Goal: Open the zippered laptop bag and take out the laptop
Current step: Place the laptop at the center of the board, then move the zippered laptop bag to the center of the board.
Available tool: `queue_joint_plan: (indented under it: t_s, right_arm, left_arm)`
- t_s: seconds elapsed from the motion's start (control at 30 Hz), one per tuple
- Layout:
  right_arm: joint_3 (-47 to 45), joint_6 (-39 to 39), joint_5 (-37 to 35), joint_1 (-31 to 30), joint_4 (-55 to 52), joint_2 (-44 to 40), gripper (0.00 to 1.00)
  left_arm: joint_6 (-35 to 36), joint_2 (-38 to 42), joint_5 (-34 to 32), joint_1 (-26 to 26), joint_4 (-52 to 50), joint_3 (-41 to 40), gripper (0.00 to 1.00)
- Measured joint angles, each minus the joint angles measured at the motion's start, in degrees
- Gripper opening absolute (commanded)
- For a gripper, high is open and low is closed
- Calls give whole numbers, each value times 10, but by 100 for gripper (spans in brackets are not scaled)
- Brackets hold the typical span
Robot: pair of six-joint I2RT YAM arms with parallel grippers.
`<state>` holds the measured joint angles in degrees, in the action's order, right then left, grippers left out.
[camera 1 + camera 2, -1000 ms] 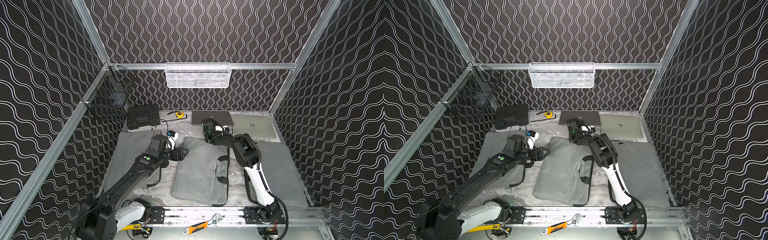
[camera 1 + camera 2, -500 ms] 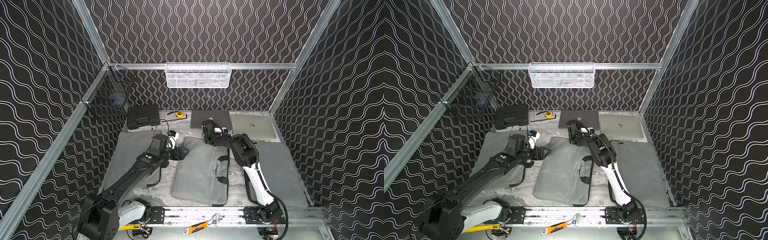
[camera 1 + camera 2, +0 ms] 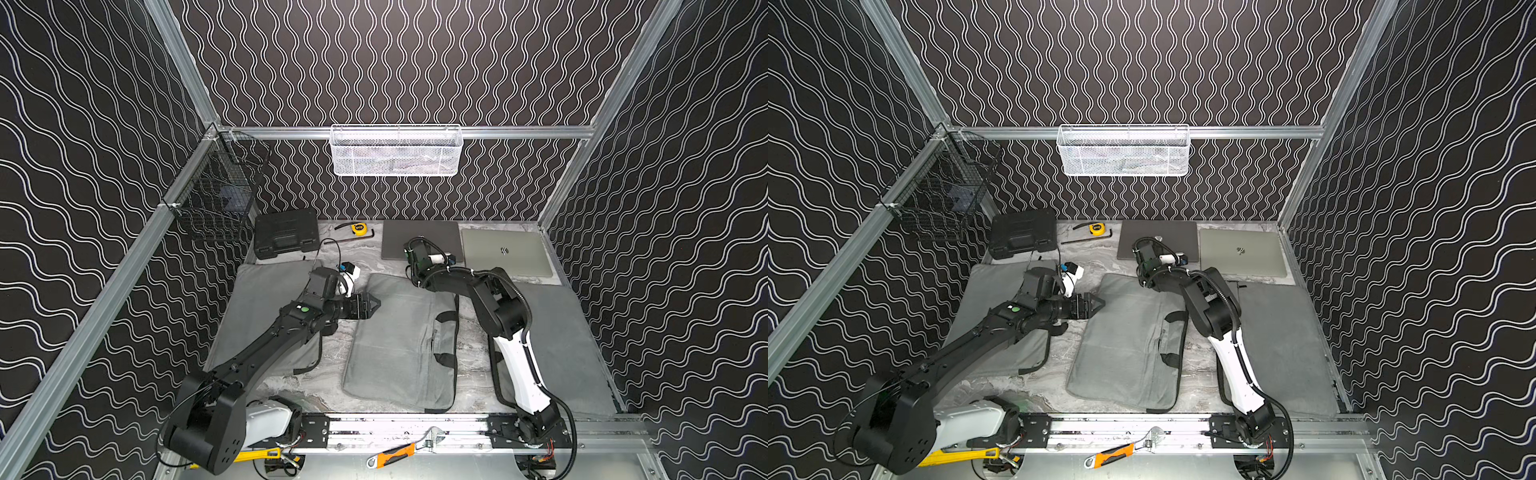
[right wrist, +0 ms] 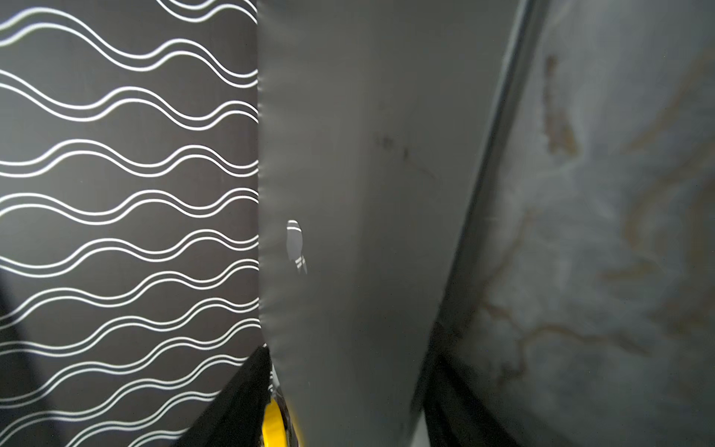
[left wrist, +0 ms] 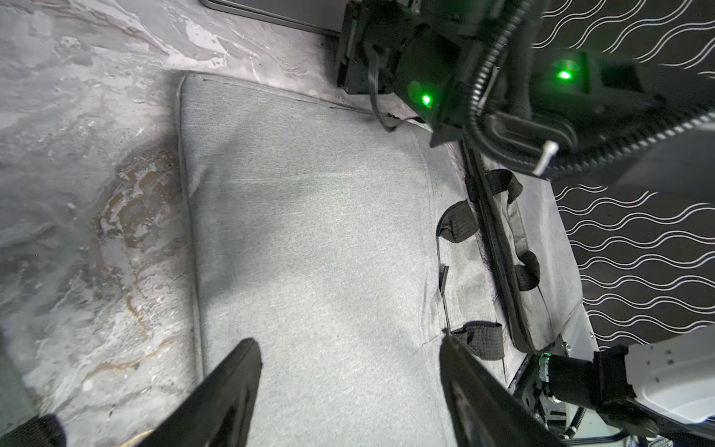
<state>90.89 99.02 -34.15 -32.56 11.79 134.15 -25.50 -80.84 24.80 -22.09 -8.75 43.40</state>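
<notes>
Left hand (image 5: 348,342) hovers spread wide over the laptop bag (image 5: 309,213); right hand (image 4: 350,354) at the laptop (image 4: 367,154), hold unclear.

Top views evenly lit, sharp; wrist cams dimmer, rt blurry, lt edges warped.

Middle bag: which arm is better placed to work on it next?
Left, likely. The left end effector hangs open over the middle bag; the right end effector is off it, at the dark laptop at the back.
</notes>
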Motion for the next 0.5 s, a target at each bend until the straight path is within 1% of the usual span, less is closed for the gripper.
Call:
queue_joint_plan:
  t_s: [0.2, 0.33, 0.5]
  right_arm:
    - [-60, -42, 17, 3, 15, -71, 63]
    - [-82, -121, 58, 6, 36, -119, 64]
    - [-118, -235, 134, 28, 35, -199, 65]
  left_arm:
    - [-10, -10, -7, 1, -6, 0, 78]
    - [-11, -27, -24, 6, -6, 0, 78]
    - [-11, -64, -47, 31, -15, 1, 79]
